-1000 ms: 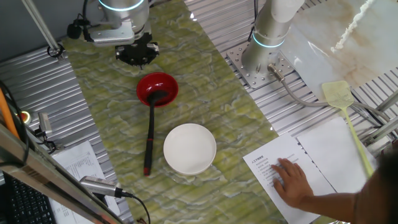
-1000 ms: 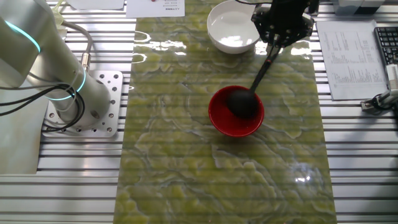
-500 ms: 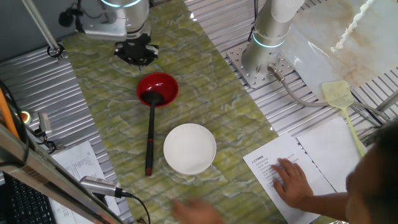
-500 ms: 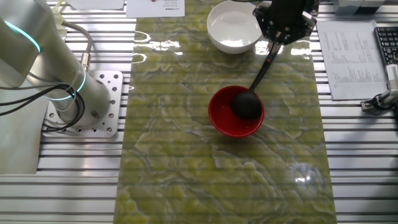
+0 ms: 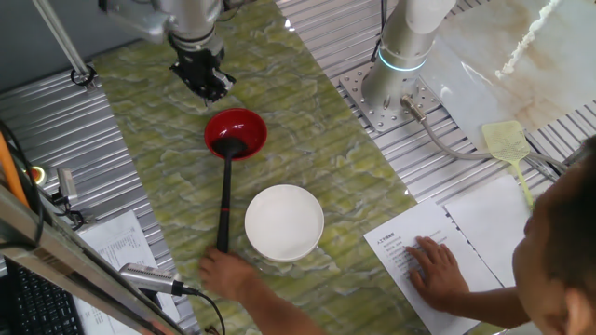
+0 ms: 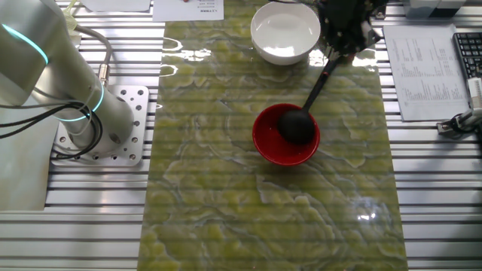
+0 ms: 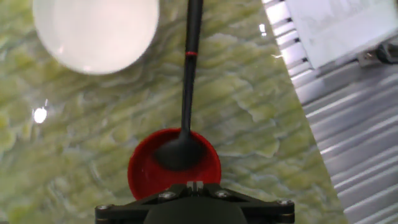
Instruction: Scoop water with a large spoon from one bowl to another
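Hand view: large spoon (image 7: 184, 127) rests in red bowl (image 7: 144, 176) below the hand (image 5: 207, 82), whose opening is unclear.

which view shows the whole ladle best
One fixed view: the ladle shows full length, cup in the red bowl, a hand at its handle end. The other fixed view hides the handle's end behind the gripper; the hand view crops it.

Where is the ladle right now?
The ladle lies with its cup in the red bowl, its handle running past the white bowl toward a person's hand; the gripper is clear of it.
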You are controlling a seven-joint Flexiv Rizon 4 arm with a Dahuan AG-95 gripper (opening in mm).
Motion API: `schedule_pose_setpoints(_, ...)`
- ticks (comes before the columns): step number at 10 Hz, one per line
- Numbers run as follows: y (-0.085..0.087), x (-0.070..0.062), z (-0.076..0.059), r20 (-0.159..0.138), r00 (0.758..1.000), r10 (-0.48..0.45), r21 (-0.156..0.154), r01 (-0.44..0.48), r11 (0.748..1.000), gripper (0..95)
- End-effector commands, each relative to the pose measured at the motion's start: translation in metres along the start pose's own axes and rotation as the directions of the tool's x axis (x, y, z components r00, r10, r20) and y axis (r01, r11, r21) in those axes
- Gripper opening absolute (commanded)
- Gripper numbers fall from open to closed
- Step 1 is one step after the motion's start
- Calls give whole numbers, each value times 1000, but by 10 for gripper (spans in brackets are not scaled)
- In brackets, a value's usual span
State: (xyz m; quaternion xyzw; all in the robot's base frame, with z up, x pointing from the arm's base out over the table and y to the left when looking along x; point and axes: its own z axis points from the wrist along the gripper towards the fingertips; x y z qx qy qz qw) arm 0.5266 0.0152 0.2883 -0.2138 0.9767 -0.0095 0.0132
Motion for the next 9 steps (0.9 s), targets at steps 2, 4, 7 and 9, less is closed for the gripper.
schedule_pose_setpoints(2,-2,-2,4,94,937,336,-70,-330,941,0)
schedule_pose_setpoints(4,-2,-2,6,115,928,354,-69,-348,935,0)
schedule_pose_setpoints(7,-2,-2,6,122,924,362,-72,-356,932,0)
schedule_pose_setpoints(9,-3,-2,8,123,922,366,-73,-360,930,0)
